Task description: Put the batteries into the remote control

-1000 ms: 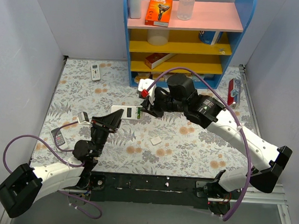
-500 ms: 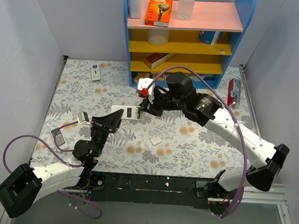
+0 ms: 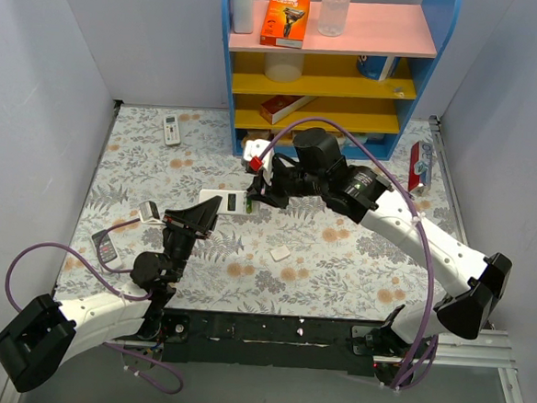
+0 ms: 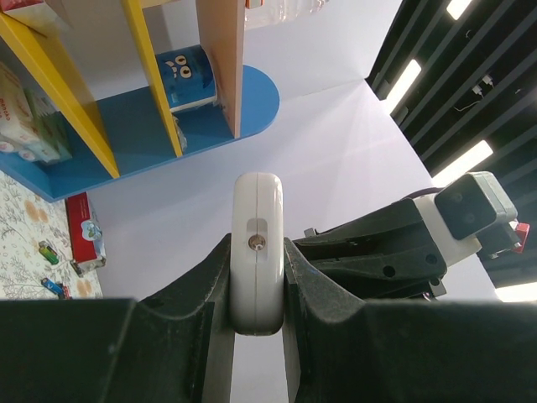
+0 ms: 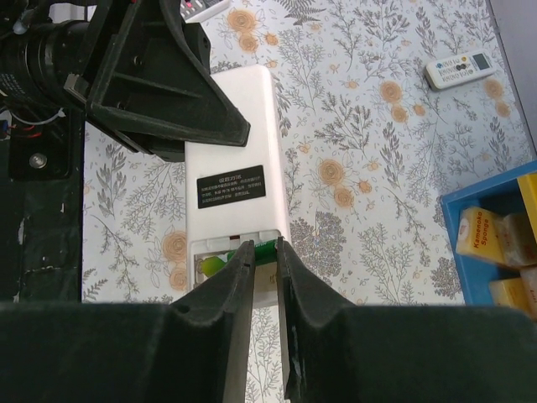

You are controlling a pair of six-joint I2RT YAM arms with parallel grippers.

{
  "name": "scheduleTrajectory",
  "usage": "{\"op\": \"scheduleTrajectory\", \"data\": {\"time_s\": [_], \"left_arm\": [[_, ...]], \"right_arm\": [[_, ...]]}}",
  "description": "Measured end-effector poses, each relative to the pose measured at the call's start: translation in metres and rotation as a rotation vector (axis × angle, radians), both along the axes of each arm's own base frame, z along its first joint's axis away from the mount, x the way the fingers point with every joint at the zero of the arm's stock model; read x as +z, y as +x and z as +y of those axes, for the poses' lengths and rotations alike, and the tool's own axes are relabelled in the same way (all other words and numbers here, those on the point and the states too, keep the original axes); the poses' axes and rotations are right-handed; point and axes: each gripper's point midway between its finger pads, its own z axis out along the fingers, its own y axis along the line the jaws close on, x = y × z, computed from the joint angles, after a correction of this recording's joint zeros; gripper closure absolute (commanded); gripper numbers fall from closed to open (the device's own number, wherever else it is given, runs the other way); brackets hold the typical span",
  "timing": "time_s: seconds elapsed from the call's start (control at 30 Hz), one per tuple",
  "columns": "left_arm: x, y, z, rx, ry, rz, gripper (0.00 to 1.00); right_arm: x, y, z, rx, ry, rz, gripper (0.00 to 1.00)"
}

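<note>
**Item:** slim white plastic remote control (image 5: 231, 143), plain back facing up, black label at mid-body, battery recess open at one end.

**Location:** in front of the blue-framed shelf unit (image 3: 225, 60), short of its left post. It is lifted.

**Holds:**
- The left gripper (image 4: 256, 248) is clenched on the end away from the recess.
- The right gripper (image 3: 252, 199) has its fingers nearly together, pinching a green cylindrical battery (image 5: 266, 245) at the lip of the recess.

**Handling (judged):**
- The remote is light and rigid with a smooth shell, so it is likely to slide or pivot if pushed endwise. It is best held across the long edges, clear of the recess.
- The battery is small, hard and round and liable to roll. It is best gripped at mid-length and set in flat.

**Surface:** grey floral-printed table cover (image 3: 339, 253), flat and apparently soft.

**Surroundings:**
- A small white flat piece (image 3: 280, 253) lies further out from the shelf unit.
- A second, all-white remote (image 3: 171, 128) lies to the left of the shelf unit.
- A red packet (image 3: 419, 164) lies to its right.
- Plain pale grey walls (image 3: 36, 102) enclose the area.
</note>
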Motion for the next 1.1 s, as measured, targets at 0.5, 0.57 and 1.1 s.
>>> {"op": "scheduleTrajectory", "data": {"time_s": [0.5, 0.57, 1.1], "left_arm": [[-0.003, 0.002, 0.0, 0.012, 0.013, 0.007, 1.0], [-0.007, 0.004, -0.001, 0.014, 0.028, 0.018, 1.0], [-0.012, 0.005, -0.004, 0.012, 0.05, 0.025, 1.0]], "right_arm": [[-0.005, 0.003, 0.001, -0.004, 0.028, 0.006, 0.87], [-0.011, 0.004, -0.002, -0.014, 0.032, 0.015, 0.87], [-0.03, -0.005, -0.016, -0.111, 0.125, 0.104, 0.91]]}}
